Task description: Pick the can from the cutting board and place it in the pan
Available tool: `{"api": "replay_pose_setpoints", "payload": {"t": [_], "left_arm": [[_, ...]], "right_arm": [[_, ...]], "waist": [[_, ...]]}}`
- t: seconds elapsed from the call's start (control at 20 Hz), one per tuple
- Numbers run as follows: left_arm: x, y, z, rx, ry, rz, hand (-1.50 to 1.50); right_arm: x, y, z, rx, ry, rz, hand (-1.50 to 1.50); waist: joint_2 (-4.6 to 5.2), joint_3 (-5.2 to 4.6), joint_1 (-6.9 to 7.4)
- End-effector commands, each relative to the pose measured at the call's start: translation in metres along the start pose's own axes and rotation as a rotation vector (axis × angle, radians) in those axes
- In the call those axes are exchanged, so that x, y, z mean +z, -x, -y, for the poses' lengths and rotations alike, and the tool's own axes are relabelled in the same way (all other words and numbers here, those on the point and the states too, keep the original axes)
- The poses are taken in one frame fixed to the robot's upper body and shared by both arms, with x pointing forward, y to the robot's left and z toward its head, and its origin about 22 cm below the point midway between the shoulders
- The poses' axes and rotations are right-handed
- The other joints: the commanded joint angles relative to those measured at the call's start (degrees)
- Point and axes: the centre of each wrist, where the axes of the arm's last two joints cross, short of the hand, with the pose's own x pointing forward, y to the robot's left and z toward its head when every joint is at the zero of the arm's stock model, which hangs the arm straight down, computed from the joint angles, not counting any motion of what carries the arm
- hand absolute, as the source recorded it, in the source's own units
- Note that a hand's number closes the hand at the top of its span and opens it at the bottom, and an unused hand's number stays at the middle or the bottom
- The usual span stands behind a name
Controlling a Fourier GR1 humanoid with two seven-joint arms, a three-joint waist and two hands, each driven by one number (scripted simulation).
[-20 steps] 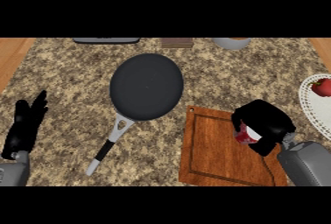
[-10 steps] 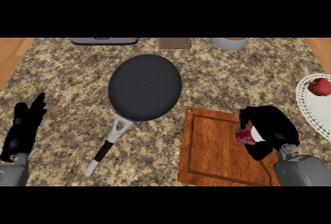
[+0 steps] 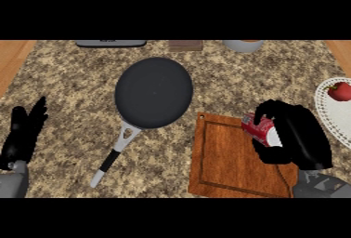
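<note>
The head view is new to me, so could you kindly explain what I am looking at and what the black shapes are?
The picture is taken from the robot's head, looking steeply down at a speckled stone counter. The black shapes are its hands on grey forearms, coming in from the lower edge. The left robot hand rests open near the left edge, fingers up. The right robot hand is curled round a red can over the right side of the wooden cutting board. A dark pan lies in the middle, its handle pointing toward the lower left; nothing is in it yet. At the right edge a white plate carries a red fruit. A few items along the far edge are cut off, so I cannot name them.
</note>
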Motion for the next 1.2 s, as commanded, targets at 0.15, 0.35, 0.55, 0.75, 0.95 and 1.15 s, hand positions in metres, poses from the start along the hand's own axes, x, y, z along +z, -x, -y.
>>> {"api": "replay_pose_setpoints", "payload": {"t": [0.15, 0.35, 0.55, 0.75, 0.95, 1.15], "left_arm": [[-0.004, -0.003, -0.006, -0.009, 0.012, 0.011, 0.0], [0.001, -0.018, 0.024, 0.002, 0.015, 0.008, 0.0], [-0.001, 0.007, 0.006, -0.002, 0.02, 0.023, 0.0], [-0.009, -0.014, 0.013, 0.006, 0.037, 0.013, 0.0], [0.001, 0.003, 0.036, -0.014, 0.037, 0.034, 0.0], [-0.009, -0.022, 0.019, -0.017, 0.042, 0.027, 0.0]], "right_arm": [[-0.021, -0.061, 0.031, -0.112, 0.108, 0.082, 1.5], [-0.051, -0.08, 0.031, -0.175, 0.124, 0.066, 1.5], [-0.077, -0.11, 0.002, -0.237, 0.111, 0.055, 1.5], [-0.12, -0.102, -0.001, -0.331, 0.081, 0.012, 1.5], [-0.151, -0.121, -0.021, -0.36, 0.068, -0.018, 1.5], [-0.165, -0.125, -0.053, -0.362, 0.05, -0.062, 1.5]], "waist": [[0.21, 0.02, 0.77], [0.24, 0.05, 1.1], [0.37, 0.03, 1.42], [0.44, 0.06, 1.52], [0.75, 0.05, 2.75], [0.95, 0.07, 3.63]]}}
